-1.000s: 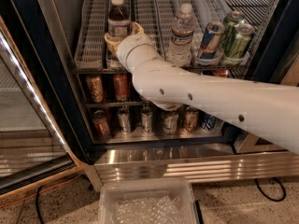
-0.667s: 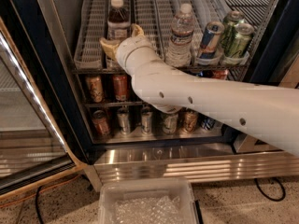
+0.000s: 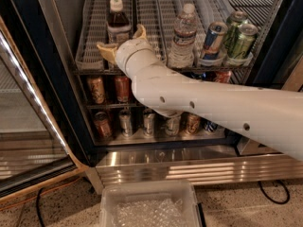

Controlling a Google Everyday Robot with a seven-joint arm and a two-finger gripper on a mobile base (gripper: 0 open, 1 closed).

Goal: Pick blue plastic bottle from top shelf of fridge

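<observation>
The blue plastic bottle (image 3: 118, 22), with a white cap, dark liquid and a pale label, stands upright at the front left of the top shelf (image 3: 93, 32), a white wire rack in the fridge (image 3: 19, 46). My gripper (image 3: 123, 41) is at the shelf's front edge, right in front of the bottle's lower part. It is open, with one yellowish fingertip (image 3: 106, 50) low to the bottle's left and the other to its right. My white arm (image 3: 213, 108) crosses in from the right and hides the bottle's base.
A clear ribbed water bottle (image 3: 183, 37), a blue can (image 3: 214, 39) and green cans (image 3: 241, 39) stand to the right on the same rack. Lower racks hold cans (image 3: 122, 88). The open glass door (image 3: 23, 141) stands left. A clear plastic bin (image 3: 149, 205) sits on the floor below.
The gripper's fingers have spread a little wider around the bottle, the left one dropping lower and further left. The bottle has moved slightly forward and left.
</observation>
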